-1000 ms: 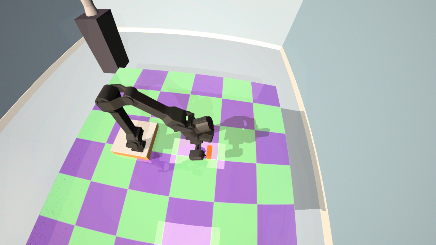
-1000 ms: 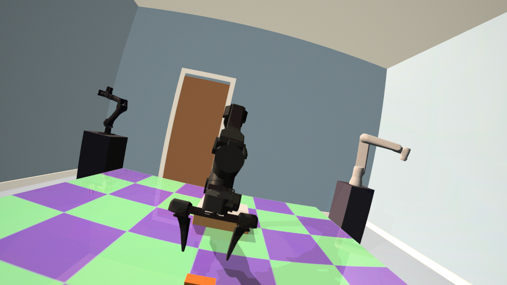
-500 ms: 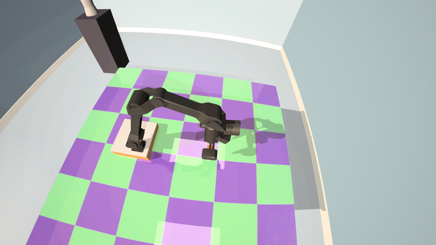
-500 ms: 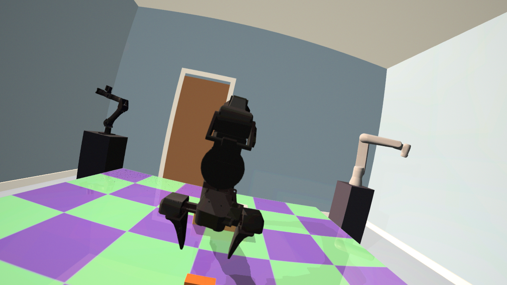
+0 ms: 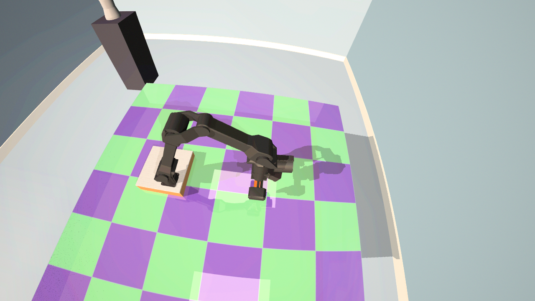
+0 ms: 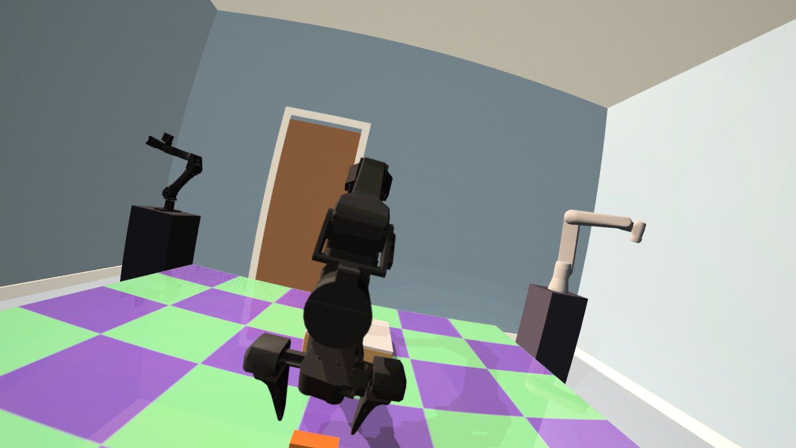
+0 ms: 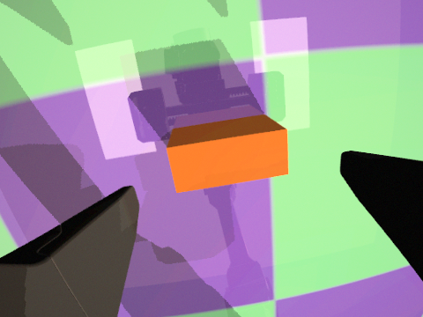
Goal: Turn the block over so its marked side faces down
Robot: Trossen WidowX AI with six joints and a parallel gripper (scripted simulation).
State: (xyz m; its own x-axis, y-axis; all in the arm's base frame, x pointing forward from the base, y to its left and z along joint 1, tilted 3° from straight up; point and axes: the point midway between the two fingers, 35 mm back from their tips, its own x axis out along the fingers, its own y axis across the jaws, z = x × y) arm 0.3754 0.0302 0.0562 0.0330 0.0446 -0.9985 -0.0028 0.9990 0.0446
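The orange block [image 5: 256, 183] [image 6: 314, 440] [image 7: 229, 160] rests on the checkered table. The wrist view shows a plain bright orange top and a darker shaded long side, with no mark visible on either. Its underside and far sides are hidden. My gripper [image 6: 317, 426] [image 7: 241, 179] is open and empty, pointing down above the block. In the wrist view the block lies between the two widely spread fingers, with gaps on both sides. In the top view the gripper hides most of the block; in the exterior view the frame's bottom edge cuts it off.
My arm stands on a pale board [image 5: 149, 164] [image 6: 379, 334] with orange-brown sides. Pale bright patches lie on the table [image 5: 231, 224] near the block. A black arm [image 6: 194, 164] and a pale arm [image 6: 601, 218] stand on pillars away from the block.
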